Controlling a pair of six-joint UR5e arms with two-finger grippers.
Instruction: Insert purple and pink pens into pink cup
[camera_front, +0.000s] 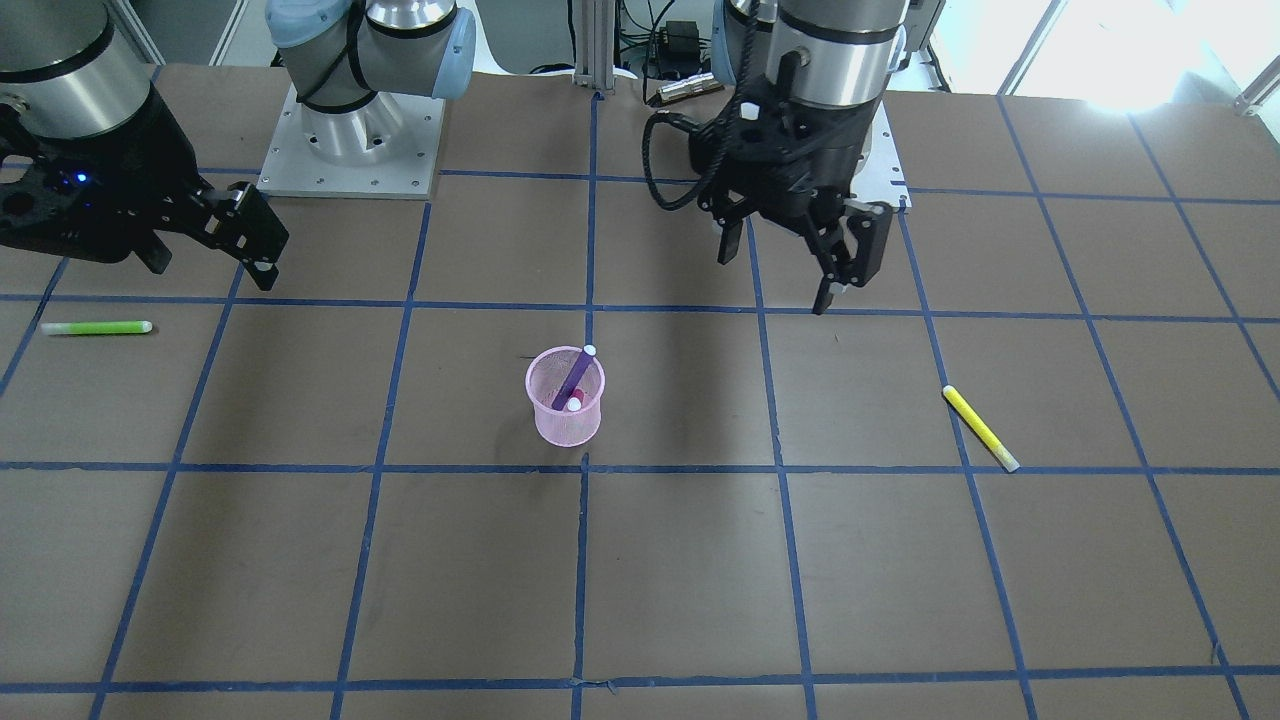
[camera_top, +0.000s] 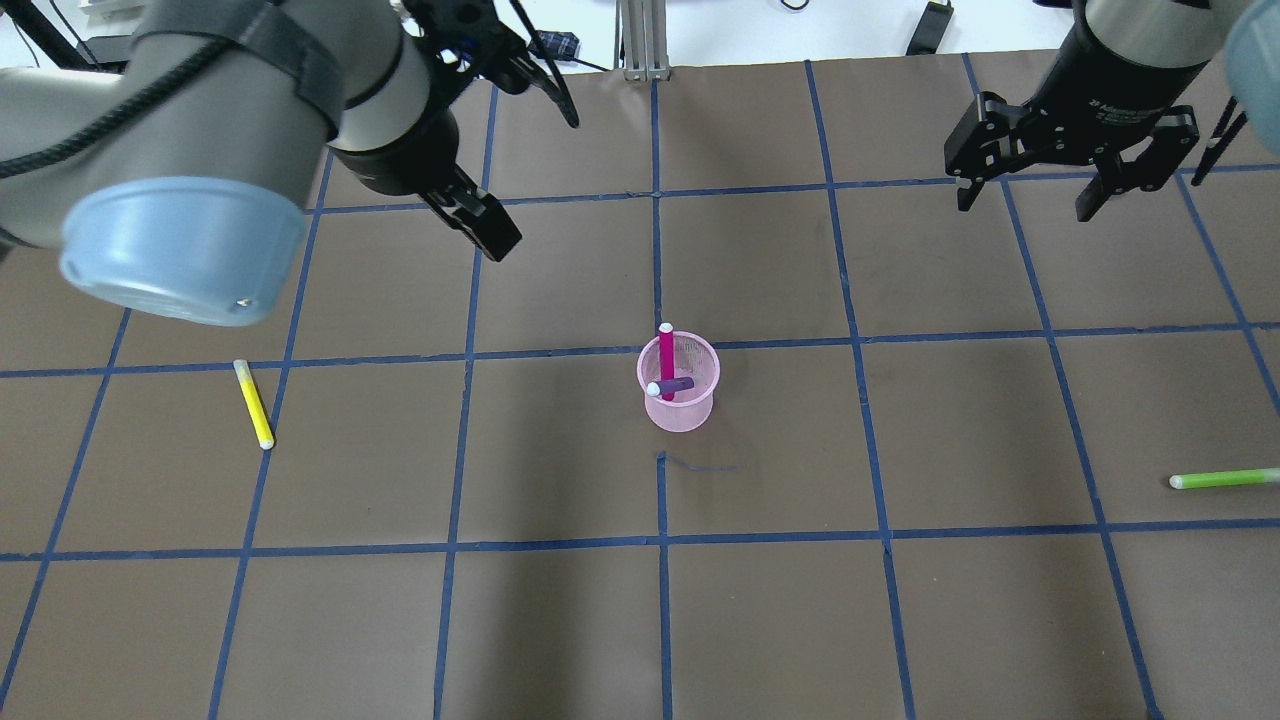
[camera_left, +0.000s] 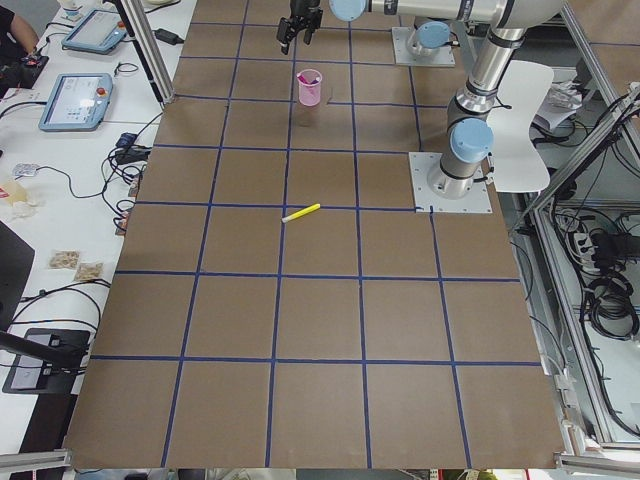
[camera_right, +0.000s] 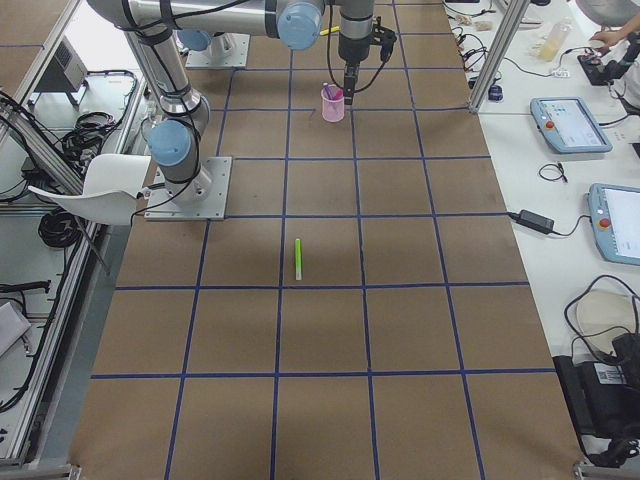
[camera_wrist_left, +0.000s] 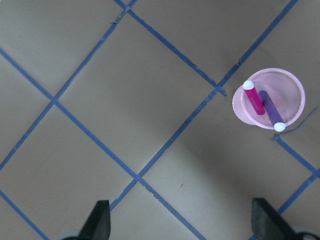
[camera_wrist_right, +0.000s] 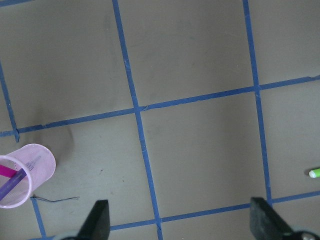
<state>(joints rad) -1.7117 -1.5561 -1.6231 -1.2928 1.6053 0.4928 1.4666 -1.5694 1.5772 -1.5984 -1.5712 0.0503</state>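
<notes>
The pink mesh cup (camera_front: 565, 415) stands upright at the middle of the table and also shows in the overhead view (camera_top: 682, 408). The purple pen (camera_front: 571, 379) and the pink pen (camera_top: 666, 356) both stand leaning inside it, white caps up. The left wrist view shows the cup (camera_wrist_left: 289, 89) with both pens in it. My left gripper (camera_front: 775, 280) is open and empty, raised above the table behind the cup (camera_top: 535, 180). My right gripper (camera_front: 212, 272) is open and empty, raised far to the cup's side (camera_top: 1024, 205).
A yellow pen (camera_front: 980, 428) lies on the table on my left side (camera_top: 253, 403). A green pen (camera_front: 97, 327) lies on my right side (camera_top: 1225, 479). The arm bases (camera_front: 350, 140) stand at the table's rear edge. Blue tape lines grid the brown table.
</notes>
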